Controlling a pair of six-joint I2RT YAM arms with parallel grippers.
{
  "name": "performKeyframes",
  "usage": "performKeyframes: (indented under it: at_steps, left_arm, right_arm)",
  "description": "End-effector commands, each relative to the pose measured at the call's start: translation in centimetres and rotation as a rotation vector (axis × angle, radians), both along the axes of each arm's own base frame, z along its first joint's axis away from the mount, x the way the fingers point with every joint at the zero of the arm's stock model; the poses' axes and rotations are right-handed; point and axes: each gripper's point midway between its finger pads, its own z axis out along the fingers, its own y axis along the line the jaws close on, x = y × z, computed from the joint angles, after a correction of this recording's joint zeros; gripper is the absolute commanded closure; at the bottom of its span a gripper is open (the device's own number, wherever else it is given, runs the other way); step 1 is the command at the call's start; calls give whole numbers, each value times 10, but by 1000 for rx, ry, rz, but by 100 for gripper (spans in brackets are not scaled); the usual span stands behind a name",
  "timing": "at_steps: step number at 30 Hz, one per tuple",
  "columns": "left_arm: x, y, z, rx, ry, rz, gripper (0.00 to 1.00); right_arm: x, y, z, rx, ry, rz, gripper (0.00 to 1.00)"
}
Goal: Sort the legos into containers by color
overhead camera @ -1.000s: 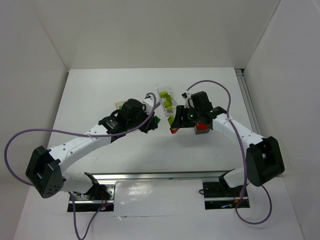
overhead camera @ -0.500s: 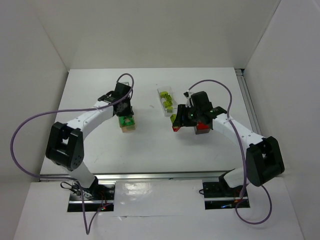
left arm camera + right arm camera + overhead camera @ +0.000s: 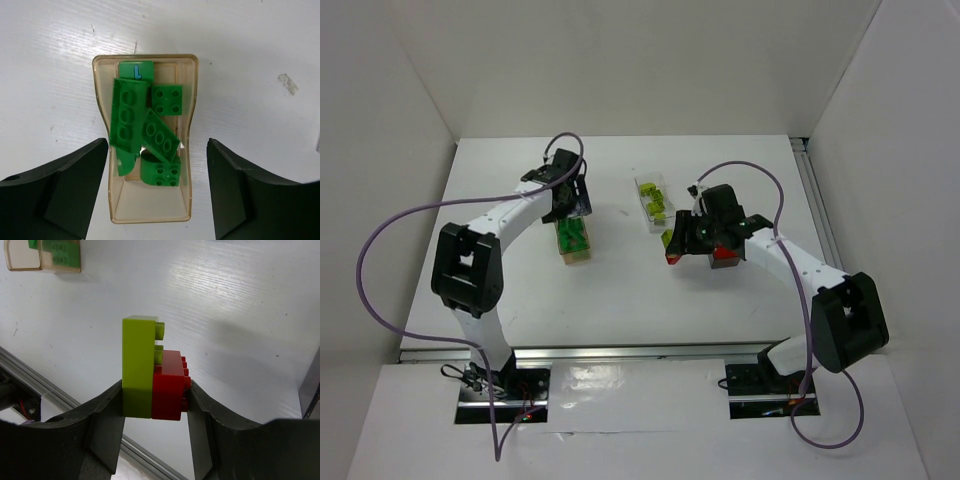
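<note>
Hovering over the translucent peach-orange rectangular plastic tray (image 3: 150,212), the left tool (image 3: 157,150) is released, its jaws spread wide to either side of the tray and touching nothing. Inside that tray lie six dark green studded plastic bricks (image 3: 127,117), heaped partly over one another toward its far end, while the near end is bare. The tray rests on the white tabletop (image 3: 250,60), left of centre in the top view.

The right tool (image 3: 155,405) is clenched on a joined pair, a lime yellow-green studded brick (image 3: 137,365) pressed flat against a red studded brick (image 3: 170,385). Both are squeezed between its jaws with their studs pointing sideways. The pair does not touch the tabletop. From above, this tool sits near the closer end of the clear colourless plastic tray (image 3: 642,183), which holds several lime bricks (image 3: 658,205). The two tools are well apart.
</note>
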Motion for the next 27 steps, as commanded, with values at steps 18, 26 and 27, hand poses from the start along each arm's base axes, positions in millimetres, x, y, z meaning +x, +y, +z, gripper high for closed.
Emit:
performKeyframes:
  at_steps: [18, 26, 27]
  left_arm:
    - [-102, -150, 94, -395, -323, -878, 14]
    - [-109, -182, 92, -637, -168, -810, 16]
    - [-107, -182, 92, -695, -137, -728, 16]
  right_arm:
    - [-23, 53, 32, 281, 3, 274, 71]
    - [-11, 36, 32, 155, -101, 173, 71]
    - [-9, 34, 34, 139, -114, 145, 71]
